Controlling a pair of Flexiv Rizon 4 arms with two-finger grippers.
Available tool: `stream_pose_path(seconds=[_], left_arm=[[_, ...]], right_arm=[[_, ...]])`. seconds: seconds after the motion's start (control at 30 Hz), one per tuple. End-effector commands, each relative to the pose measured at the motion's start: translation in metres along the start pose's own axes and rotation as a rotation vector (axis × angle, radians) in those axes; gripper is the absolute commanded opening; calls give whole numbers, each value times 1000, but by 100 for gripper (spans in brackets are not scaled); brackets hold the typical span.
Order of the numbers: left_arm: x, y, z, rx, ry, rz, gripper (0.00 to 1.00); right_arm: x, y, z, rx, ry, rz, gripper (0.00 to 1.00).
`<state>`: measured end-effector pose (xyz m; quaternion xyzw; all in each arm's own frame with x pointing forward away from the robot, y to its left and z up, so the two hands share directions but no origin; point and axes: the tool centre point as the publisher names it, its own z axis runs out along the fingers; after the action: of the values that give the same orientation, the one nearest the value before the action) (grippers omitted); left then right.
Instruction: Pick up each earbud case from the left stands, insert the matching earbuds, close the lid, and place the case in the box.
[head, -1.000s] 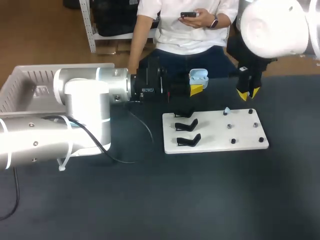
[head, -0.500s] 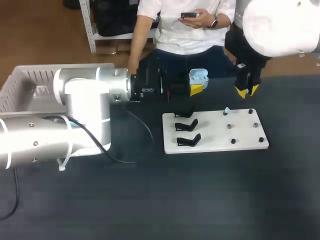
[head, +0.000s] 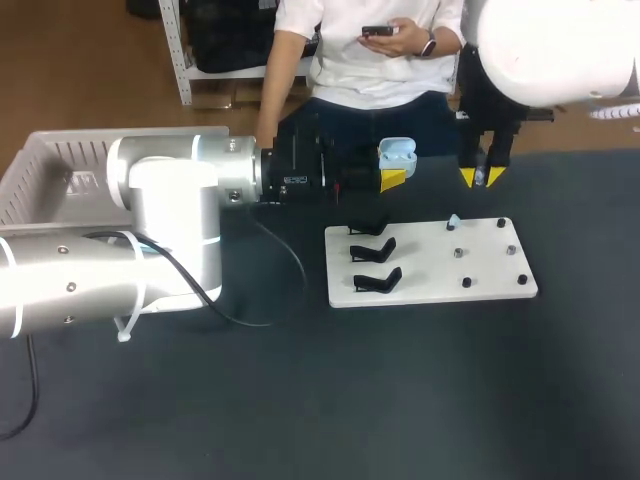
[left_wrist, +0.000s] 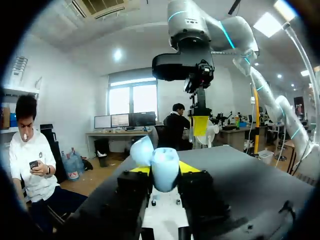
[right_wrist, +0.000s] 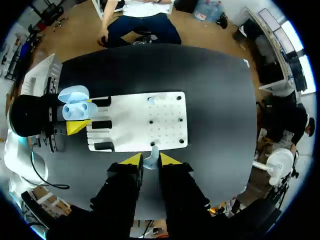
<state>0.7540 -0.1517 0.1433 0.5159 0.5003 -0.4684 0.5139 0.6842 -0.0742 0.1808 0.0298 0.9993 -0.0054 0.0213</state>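
**Matte Table, Open Case Gripped, Earbud Pinched**

Dark, matte tabletop (head: 400, 400) is seen across the head view, cut off at its near and side edges. Much of its left side is covered by the bulky white-and-silver left arm (head: 150, 230), behind which a pale, slotted plastic box (head: 50, 165) is partly hidden. A flat white rectangular board (head: 430, 262) is laid right of centre. Three black curved stands (head: 376, 250) are set along its left end, and small black pegs (head: 511, 250) are dotted over its right part.

The left gripper (left_wrist: 165, 169) is clamped on a glossy, rounded light-blue earbud case (head: 397, 155). The case is held off the table behind the board's left end, with its lid (left_wrist: 141, 151) hinged open. Only one yellow tip of this gripper can be made out from above.

The right gripper (right_wrist: 151, 161) is held high above the board, its fingers pinched on a tiny pale earbud (right_wrist: 150, 156) whose shape can hardly be resolved. A second pale-blue earbud (head: 453, 221) is seated on the board near its far edge.
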Motion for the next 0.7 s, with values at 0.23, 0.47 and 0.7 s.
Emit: stream_pose_path(seconds=[0.23,0.47,0.7], left_arm=[[1,-1,0,-4,-6,5,0],[1,-1,0,-4,-6,5,0],[1,-1,0,-4,-6,5,0]], right_arm=[[18,10,-8,-39,-140,578,0],[18,10,-8,-39,-140,578,0],[17,25,-17,-94,-79,600,0]])
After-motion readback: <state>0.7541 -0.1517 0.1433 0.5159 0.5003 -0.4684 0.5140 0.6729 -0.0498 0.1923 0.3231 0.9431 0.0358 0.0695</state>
